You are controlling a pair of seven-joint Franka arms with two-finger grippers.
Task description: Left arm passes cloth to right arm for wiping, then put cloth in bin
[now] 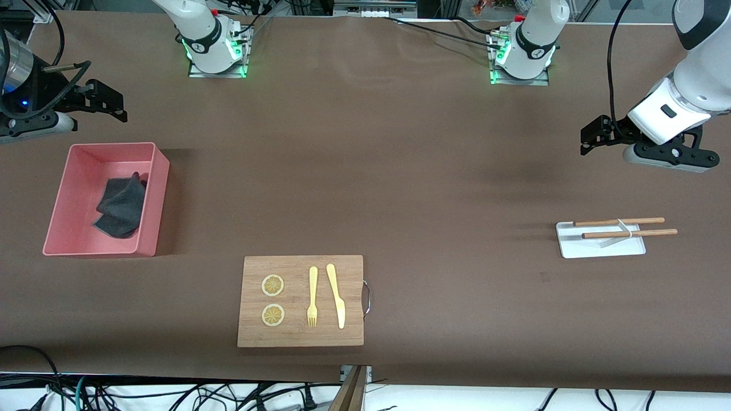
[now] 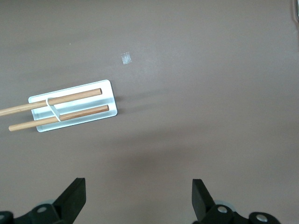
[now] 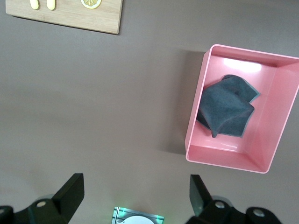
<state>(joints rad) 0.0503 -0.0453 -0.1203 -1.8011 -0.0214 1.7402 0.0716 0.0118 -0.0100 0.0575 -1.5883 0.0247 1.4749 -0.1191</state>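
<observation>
Right arm [image 1: 23, 85] cut off by front view's edge, only its wrist and hand [image 1: 117, 108] show. Left arm [image 1: 694, 68] cut at frame edge too. Cloth [image 1: 121, 205] crumpled in bin [image 1: 85, 248], underside and folds hidden. Cutting board [image 3: 65, 16] cropped in right wrist view; fork and knife there only as tips. Chopsticks [image 2: 51, 100] run off the left wrist view's edge. Small pale scrap [image 2: 125, 58] on table, too small to tell.

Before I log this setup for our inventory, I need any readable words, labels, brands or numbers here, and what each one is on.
None can be read.
Left arm's base: a small dark mark on its band, too small to read.
Right arm's base: the same, too small to read.
Pink bin, cloth, cutting board, chopstick rest and chopsticks: no print visible.
</observation>
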